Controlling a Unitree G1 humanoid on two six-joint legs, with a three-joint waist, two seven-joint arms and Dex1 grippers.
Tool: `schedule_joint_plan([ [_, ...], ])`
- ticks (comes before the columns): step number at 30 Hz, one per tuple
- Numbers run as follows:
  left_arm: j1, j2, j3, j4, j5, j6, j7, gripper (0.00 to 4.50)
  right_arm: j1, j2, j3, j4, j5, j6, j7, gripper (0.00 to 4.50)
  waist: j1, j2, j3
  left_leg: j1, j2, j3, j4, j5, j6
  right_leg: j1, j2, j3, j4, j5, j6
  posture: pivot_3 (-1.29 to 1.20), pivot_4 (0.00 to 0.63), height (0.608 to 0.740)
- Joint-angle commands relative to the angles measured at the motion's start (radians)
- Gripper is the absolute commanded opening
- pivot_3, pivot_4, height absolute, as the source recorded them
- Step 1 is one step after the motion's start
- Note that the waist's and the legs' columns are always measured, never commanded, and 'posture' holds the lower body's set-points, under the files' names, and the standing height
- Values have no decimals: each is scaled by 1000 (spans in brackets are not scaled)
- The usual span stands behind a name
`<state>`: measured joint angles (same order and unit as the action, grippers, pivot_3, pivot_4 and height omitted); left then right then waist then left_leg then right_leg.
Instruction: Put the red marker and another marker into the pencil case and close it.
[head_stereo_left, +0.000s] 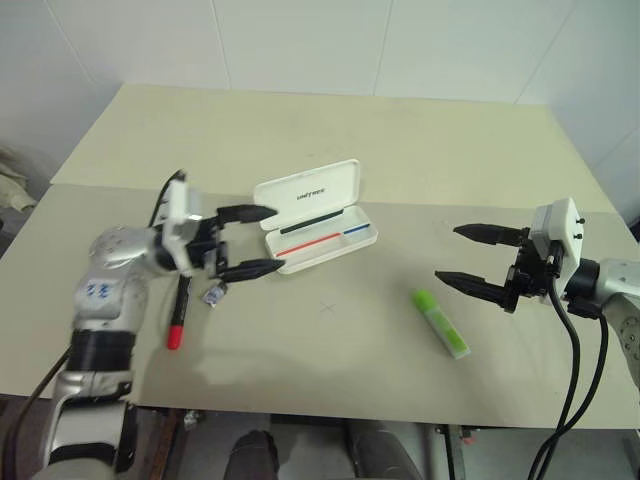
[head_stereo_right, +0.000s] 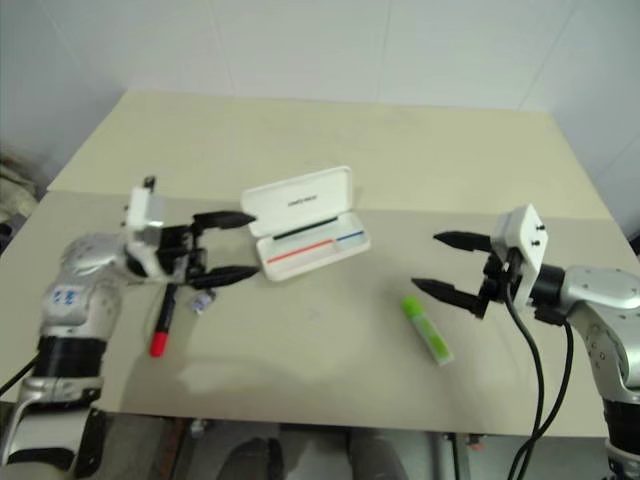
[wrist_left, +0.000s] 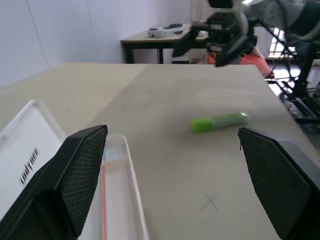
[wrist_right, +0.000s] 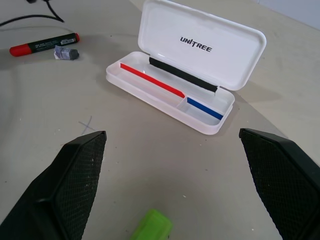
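A broad beige table (head_stereo_left: 330, 130) fills the frame. At centre sits the white hinged plastic pencil case (head_stereo_left: 315, 215), lid up. Left gripper (head_stereo_left: 250, 240) and right gripper (head_stereo_left: 470, 255) both gape, holding nothing. The light-green highlighter (head_stereo_left: 441, 323) lies lower right; the red marker (head_stereo_left: 179, 312), lower left.

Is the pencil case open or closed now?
Open: the pencil case has its lid raised, showing red, blue and black lines inside.
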<state>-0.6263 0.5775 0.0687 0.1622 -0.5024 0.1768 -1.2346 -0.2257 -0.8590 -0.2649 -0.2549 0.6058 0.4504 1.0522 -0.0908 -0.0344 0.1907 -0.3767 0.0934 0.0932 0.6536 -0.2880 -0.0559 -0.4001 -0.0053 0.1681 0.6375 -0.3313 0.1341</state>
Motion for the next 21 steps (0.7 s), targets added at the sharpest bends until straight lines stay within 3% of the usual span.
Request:
schedule_joint_plan([
  [1, -68, -29, -52, 32, 67, -44, 16, 4493, 13, 14, -37, -33, -2, -29, -31, 4500, 2, 0, 0, 1, 0, 0, 0, 0, 0, 1, 0, 0, 0, 0, 0, 0, 150, 740],
  [17, -140, -40, -208, 199, 264, -81, -13, 4493, 107, 61, -57, -130, 3, -25, -142, 4500, 6, 0, 0, 1, 0, 0, -1, 0, 0, 1, 0, 1, -1, 0, 0, 0, 150, 740],
  [21, -133, -55, -238, 252, 311, -128, -19, 4493, 166, 30, -119, -161, 88, 15, -85, 4500, 10, 0, 0, 1, 0, 0, -2, 0, 0, 1, 0, 1, -2, 0, 0, 0, 150, 740],
])
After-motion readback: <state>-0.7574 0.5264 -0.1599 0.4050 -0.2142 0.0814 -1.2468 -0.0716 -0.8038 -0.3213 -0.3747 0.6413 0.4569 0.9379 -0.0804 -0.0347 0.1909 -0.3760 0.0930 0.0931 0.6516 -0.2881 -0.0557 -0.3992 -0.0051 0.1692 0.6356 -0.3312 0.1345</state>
